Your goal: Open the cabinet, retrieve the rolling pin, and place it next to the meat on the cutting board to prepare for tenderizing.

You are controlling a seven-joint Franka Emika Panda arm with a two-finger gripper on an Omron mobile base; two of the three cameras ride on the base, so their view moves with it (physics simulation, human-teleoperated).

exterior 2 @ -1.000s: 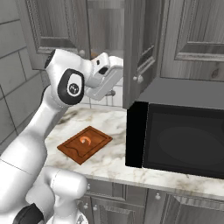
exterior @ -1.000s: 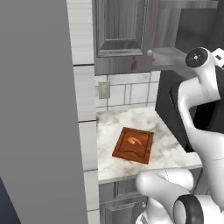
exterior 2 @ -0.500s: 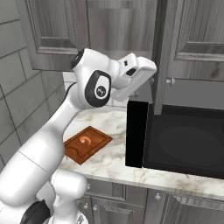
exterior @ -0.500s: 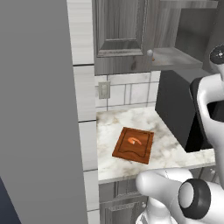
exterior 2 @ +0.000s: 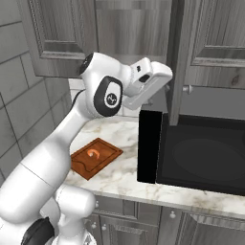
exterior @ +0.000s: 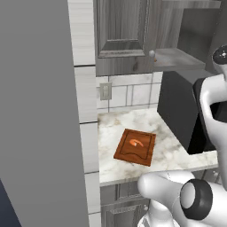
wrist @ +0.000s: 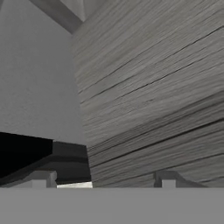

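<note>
The cabinet (exterior: 124,31) hangs over the counter; its left door is closed, and its other door (exterior 2: 174,62) stands swung out, edge-on in the right base view. The grey shelf (exterior: 177,57) shows behind it. My gripper (exterior 2: 165,79) is raised beside that open door, close to its wood-grain face (wrist: 153,96), and is open (wrist: 105,179) with nothing held. The cutting board (exterior: 135,146) (exterior 2: 95,158) lies on the marble counter, and the meat (exterior: 135,142) (exterior 2: 94,154) rests on it. The rolling pin is out of view.
A black microwave (exterior 2: 201,153) (exterior: 177,111) stands on the counter (exterior: 111,128) right of the board, under the open cabinet. A second cabinet door with a knob (exterior 2: 187,88) lies further right. A tall grey panel (exterior: 40,111) walls off the left.
The cabinet door has swung further open, now edge-on. My hand moved right and up with it, and the arm shifted toward the right edge of the left base view.
</note>
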